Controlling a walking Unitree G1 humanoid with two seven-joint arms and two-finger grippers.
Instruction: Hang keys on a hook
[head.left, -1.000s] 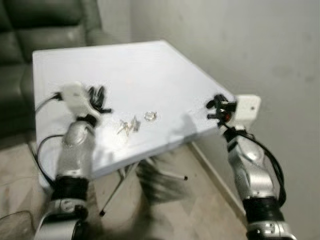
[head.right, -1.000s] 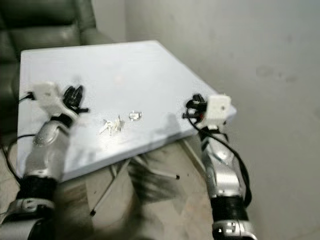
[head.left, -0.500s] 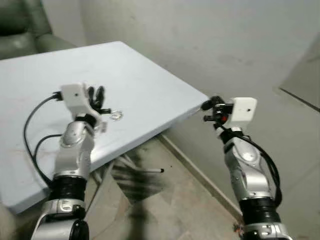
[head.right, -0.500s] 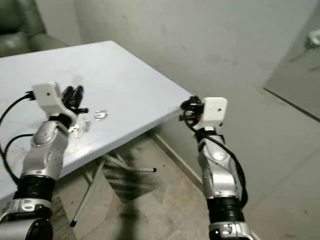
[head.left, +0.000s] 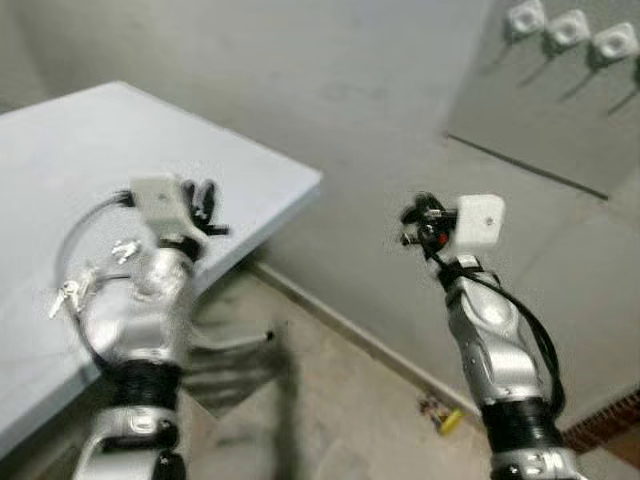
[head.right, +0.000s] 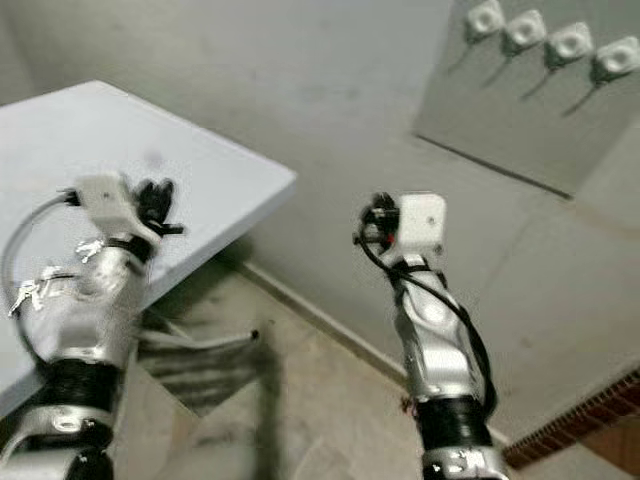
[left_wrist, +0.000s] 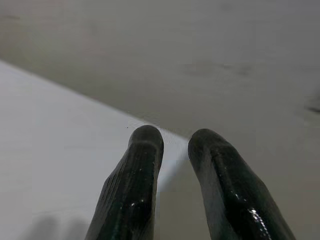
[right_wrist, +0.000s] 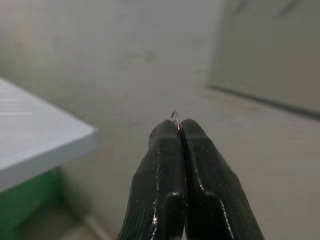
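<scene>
Table: a flat pale-blue rectangular tabletop (head.left: 70, 160) with a smooth matt surface sits at the far left, one corner jutting toward the wall; its near side is cut off by the frame edge.
Keys: a small bunch of silvery metal keys (head.left: 68, 293) lies on the tabletop near its front edge, partly blurred and half hidden behind the left arm's grey cable.
Left gripper: the two long black glossy fingers (left_wrist: 172, 150) are raised over the table near its corner, tips rounded and a narrow gap between them, released and grasping nothing.
Floor: mottled beige stone-like flooring below, with a pale grey table leg smeared by blur.
Right gripper: its black fingers (right_wrist: 176, 127) are held up in the open air, well apart from the table, clenched tip to tip on a thin curved wire ring (right_wrist: 175, 117) that just peeks above them; what hangs from it is hidden.
Wall: plain grey plaster, slightly stained.
Hooks: a row of small white squarish plastic hooks (head.right: 545, 40) sits on a smooth grey panel high at the right, blurred, the last one cut off.
</scene>
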